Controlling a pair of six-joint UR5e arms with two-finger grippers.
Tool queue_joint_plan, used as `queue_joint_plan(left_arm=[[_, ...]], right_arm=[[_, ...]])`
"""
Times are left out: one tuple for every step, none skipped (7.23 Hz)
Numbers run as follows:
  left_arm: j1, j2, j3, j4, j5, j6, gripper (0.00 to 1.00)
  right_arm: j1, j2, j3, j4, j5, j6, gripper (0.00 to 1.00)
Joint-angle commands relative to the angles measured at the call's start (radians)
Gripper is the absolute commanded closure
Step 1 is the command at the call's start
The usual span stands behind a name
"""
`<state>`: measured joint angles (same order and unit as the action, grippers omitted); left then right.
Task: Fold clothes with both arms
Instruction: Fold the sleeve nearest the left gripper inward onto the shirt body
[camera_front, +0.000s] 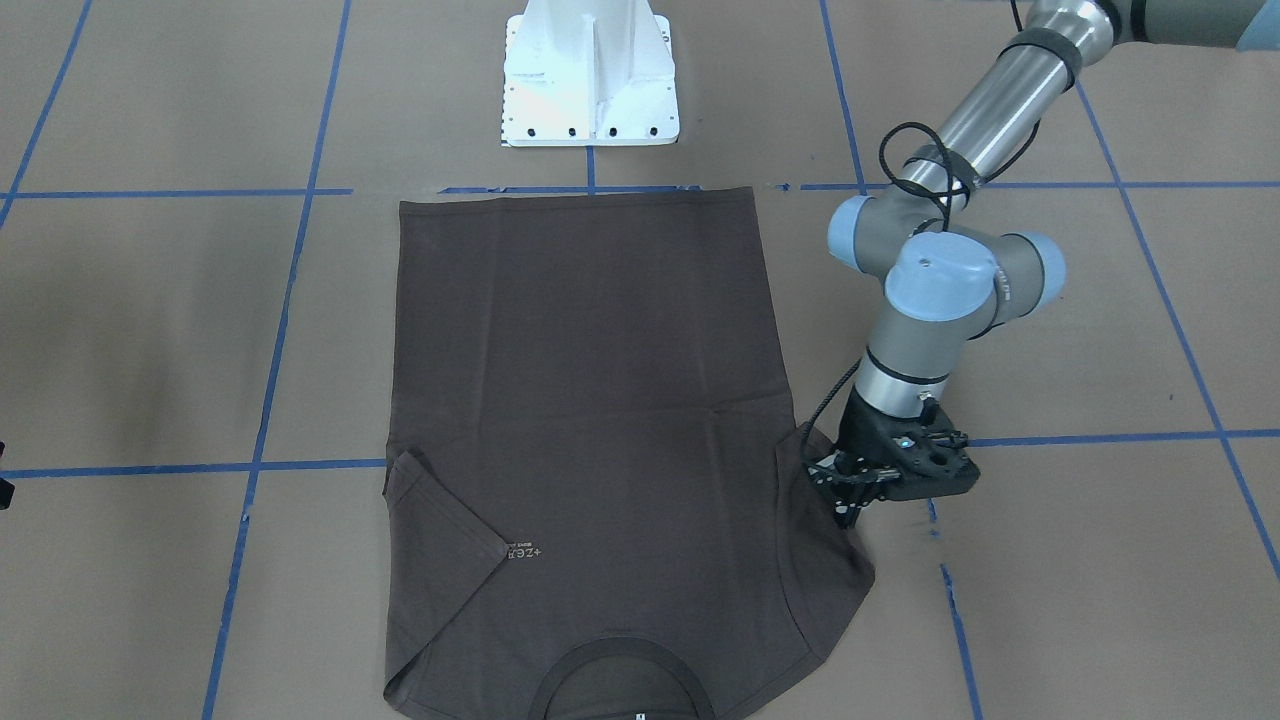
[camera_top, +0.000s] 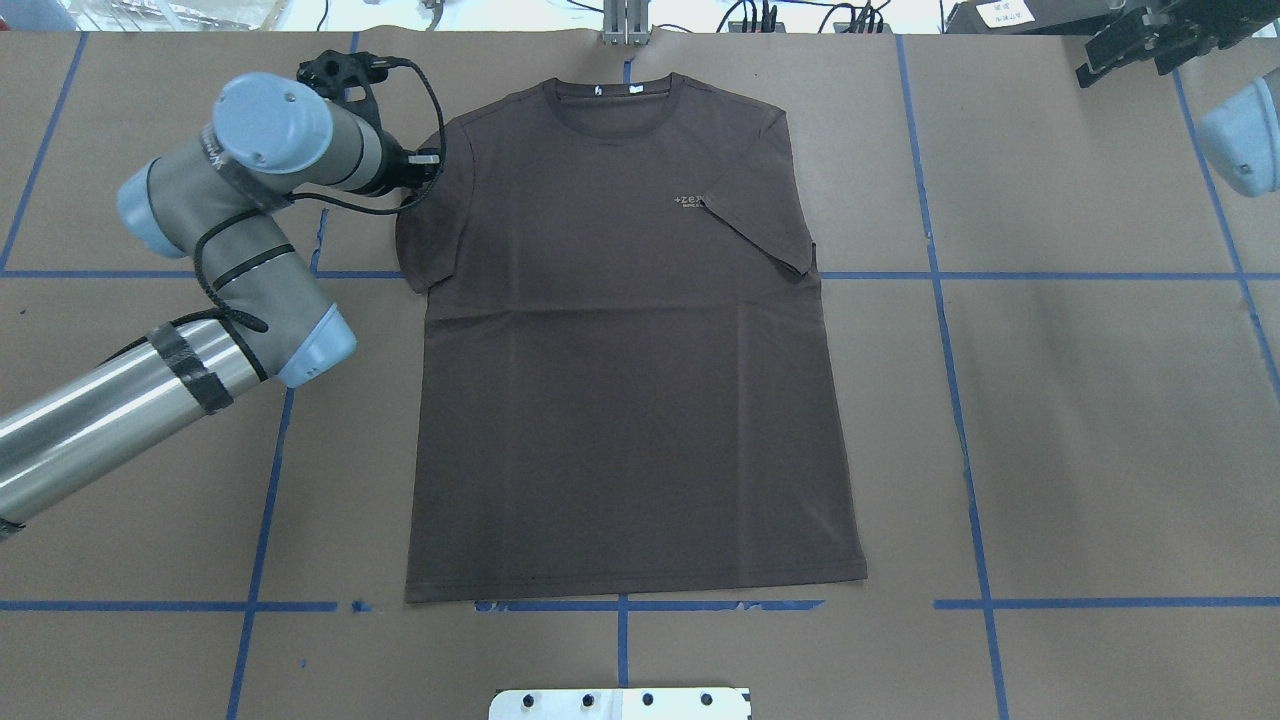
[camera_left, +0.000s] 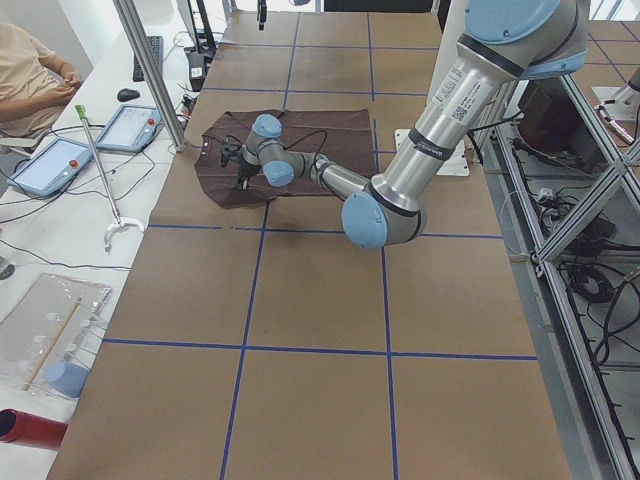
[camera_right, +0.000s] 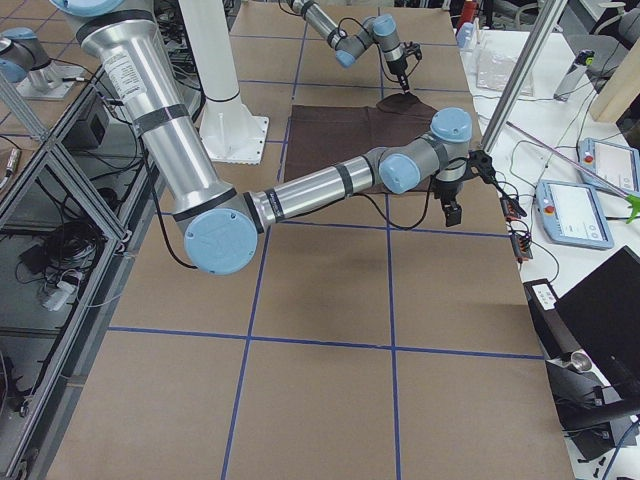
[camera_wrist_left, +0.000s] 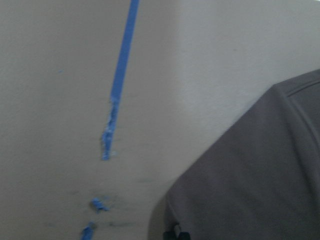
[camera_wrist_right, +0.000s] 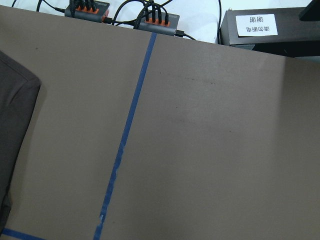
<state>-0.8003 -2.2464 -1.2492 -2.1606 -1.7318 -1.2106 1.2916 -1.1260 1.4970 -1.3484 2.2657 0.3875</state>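
Observation:
The dark grey-brown T-shirt (camera_top: 620, 370) lies flat on the brown table, collar (camera_top: 615, 95) at the far edge. One sleeve (camera_top: 760, 220) is folded in over the chest, next to the pale lettering. My left gripper (camera_front: 845, 505) points down at the hem of the other sleeve (camera_front: 835, 570), which is being folded in; it looks shut on that hem. In the left wrist view the sleeve (camera_wrist_left: 250, 185) fills the lower right. My right gripper (camera_top: 1095, 55) hangs over the bare far right corner, clear of the shirt. It is open.
The white base pedestal (camera_front: 590, 75) stands by the shirt's bottom hem. Blue tape lines (camera_top: 940, 275) grid the table. Cable hubs (camera_wrist_right: 150, 17) and a labelled black box (camera_wrist_right: 255, 27) line the far edge. A seated person (camera_left: 30, 80) and tablets (camera_left: 130, 128) are beside the table.

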Motion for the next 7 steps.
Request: queue_joint_plan(left_arm=[[0.032,-0.077,0.01,0.08,0.001,-0.069,1.0],[0.044,-0.09,0.01,0.097,0.003,-0.076,1.0],[0.053,-0.091,0.011,0.097,0.005,-0.089,1.0],[0.055,-0.091,0.011,0.097,0.005,-0.089,1.0],[0.058,-0.096,0.011,0.097,0.005,-0.092,1.0],[0.058,-0.097,0.011,0.097,0.005,-0.093,1.0],[0.058,-0.099,0.016,0.097,0.003,-0.093,1.0]], right_arm=[[0.0,0.0,-0.001,0.0,0.0,0.002,0.0],[0.0,0.0,-0.001,0.0,-0.002,0.002,0.0],[0.0,0.0,-0.001,0.0,-0.002,0.002,0.0],[0.0,0.0,-0.001,0.0,-0.002,0.002,0.0],[0.0,0.0,-0.001,0.0,-0.002,0.002,0.0],[0.0,0.002,0.0,0.0,-0.002,0.002,0.0],[0.0,0.0,-0.001,0.0,-0.002,0.002,0.0]])
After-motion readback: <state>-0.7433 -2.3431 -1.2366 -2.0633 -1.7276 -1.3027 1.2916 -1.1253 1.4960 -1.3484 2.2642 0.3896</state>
